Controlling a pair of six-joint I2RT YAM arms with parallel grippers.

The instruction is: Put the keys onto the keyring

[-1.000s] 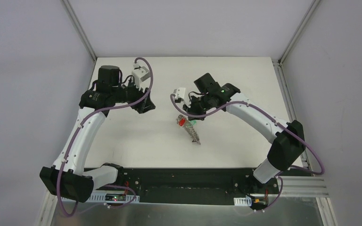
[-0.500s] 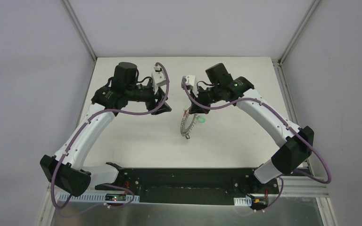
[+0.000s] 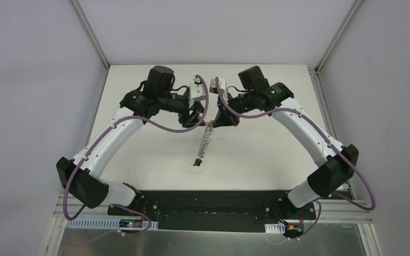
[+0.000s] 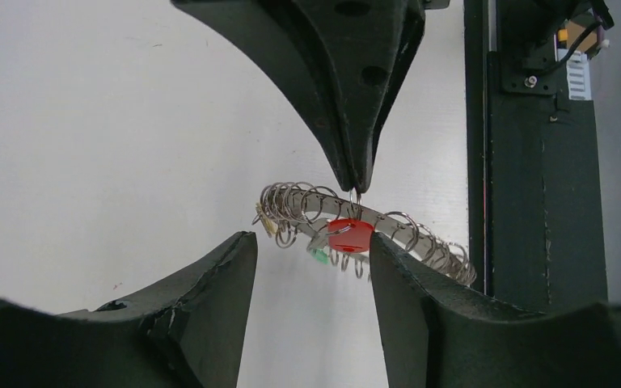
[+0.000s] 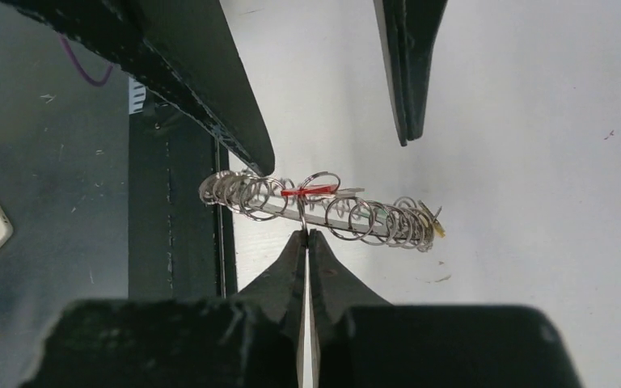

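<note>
Your left arm has swung inward and your right has risen; they now meet over the middle of the table [image 3: 139,160], toward its far edge. Your right gripper [image 5: 307,236] pinches one small wire loop of the keyring [image 3: 205,141], which hangs edge-on, its long axis running toward the near edge. Your left gripper [image 4: 311,242] stands partly parted, one finger on either side of it. Three keys [image 4: 349,234] show: one red, one green, one yellow.

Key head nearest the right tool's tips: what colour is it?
The key head is red, best seen in the left wrist view.
</note>
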